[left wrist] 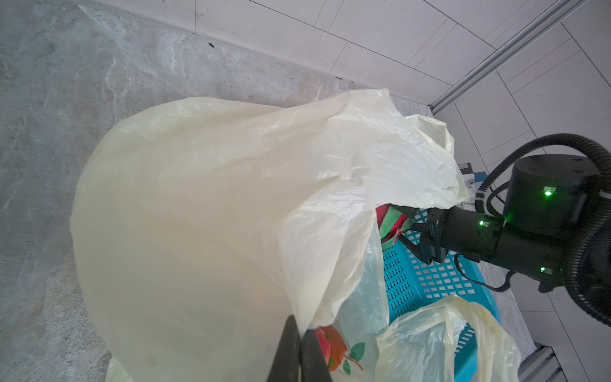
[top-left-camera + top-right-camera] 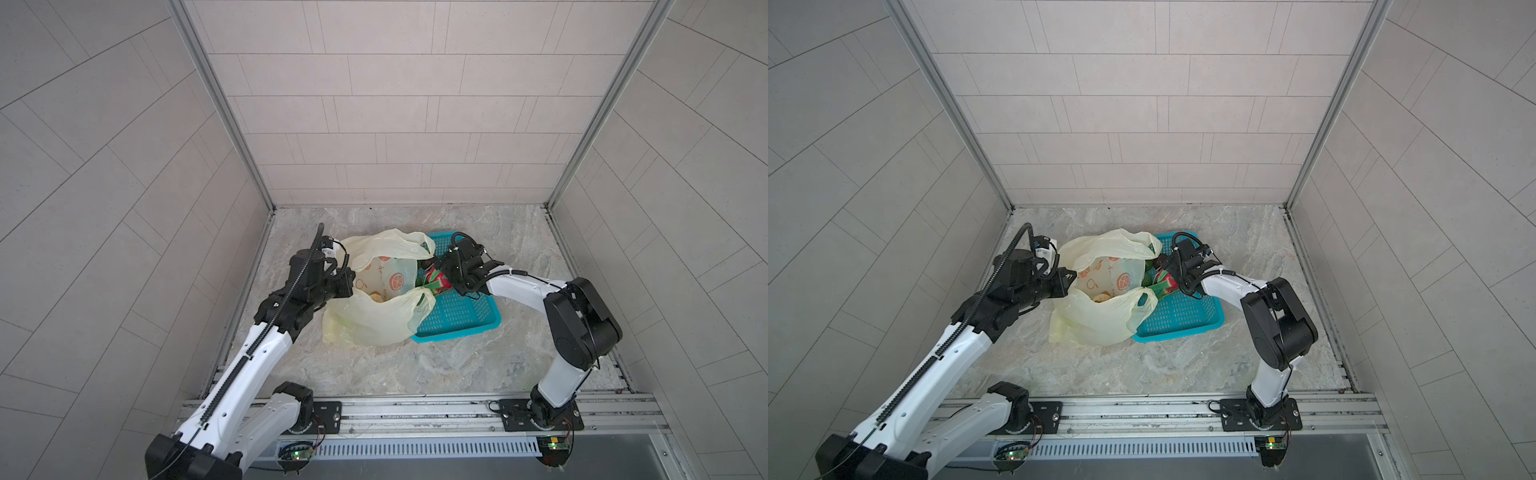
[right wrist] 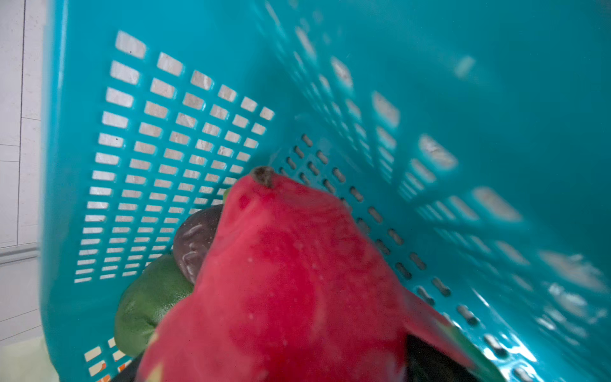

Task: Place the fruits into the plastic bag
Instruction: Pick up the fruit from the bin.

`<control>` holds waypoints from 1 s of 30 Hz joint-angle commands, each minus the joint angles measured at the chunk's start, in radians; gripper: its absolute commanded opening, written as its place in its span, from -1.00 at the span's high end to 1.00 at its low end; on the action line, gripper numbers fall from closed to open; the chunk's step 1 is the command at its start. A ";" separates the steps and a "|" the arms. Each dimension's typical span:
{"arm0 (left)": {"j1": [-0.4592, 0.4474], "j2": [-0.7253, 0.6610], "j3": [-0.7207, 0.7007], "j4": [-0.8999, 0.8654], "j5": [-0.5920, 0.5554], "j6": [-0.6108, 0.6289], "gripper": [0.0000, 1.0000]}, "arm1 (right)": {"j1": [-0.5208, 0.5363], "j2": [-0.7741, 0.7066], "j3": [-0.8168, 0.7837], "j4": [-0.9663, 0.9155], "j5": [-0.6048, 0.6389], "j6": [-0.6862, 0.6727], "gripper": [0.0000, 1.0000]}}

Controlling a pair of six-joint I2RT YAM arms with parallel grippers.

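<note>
Over on the left, the left gripper (image 2: 351, 280) was shut tight on the left-hand rim of the plastic bag (image 2: 374, 328). The left wrist view showed its dark fingers (image 1: 287, 350) pressed together with the thin yellow film pinched between them. That rim was held up and the mouth gaped wide!

The bag sat on the marble table (image 2: 415, 365), its orange-slice logo (image 2: 397, 282) showing inside in both top views. Its two loop handles flopped to the right, and the nearer one (image 2: 417, 305) was draped over the left edge of the teal basket (image 2: 457, 320). A small pale shape (image 2: 378, 297) lay low in the bag, too small to tell fruit from print.

Moving right, the fruits were in the basket, bunched at its left end, just beside the bag's mouth. The red-pink dragon fruit (image 2: 431, 281) was foremost and filled the right wrist view. A dark brown oval (image 3: 195, 244) and a green fruit (image 3: 148, 307) were tucked behind it against the slotted wall (image 3: 62, 165).

And the right gripper (image 2: 439, 275) reached in from the right with its jaws spread wide, one finger (image 1: 408, 211) on either side of the dragon fruit. Whether they were squeezing it, I couldn't tell. The rest of the basket floor, further right, lay bare.
</note>
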 commanded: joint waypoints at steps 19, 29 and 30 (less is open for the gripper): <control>-0.006 0.021 0.068 -0.039 0.103 0.063 1.00 | -0.005 -0.386 -0.091 -0.172 0.037 -0.289 0.25; -0.006 0.021 0.075 -0.021 0.123 0.039 1.00 | 0.024 -0.647 0.044 -0.206 0.289 -0.679 0.22; -0.006 0.020 0.074 -0.020 0.121 0.038 1.00 | 0.040 -0.647 0.060 -0.176 0.287 -0.716 0.22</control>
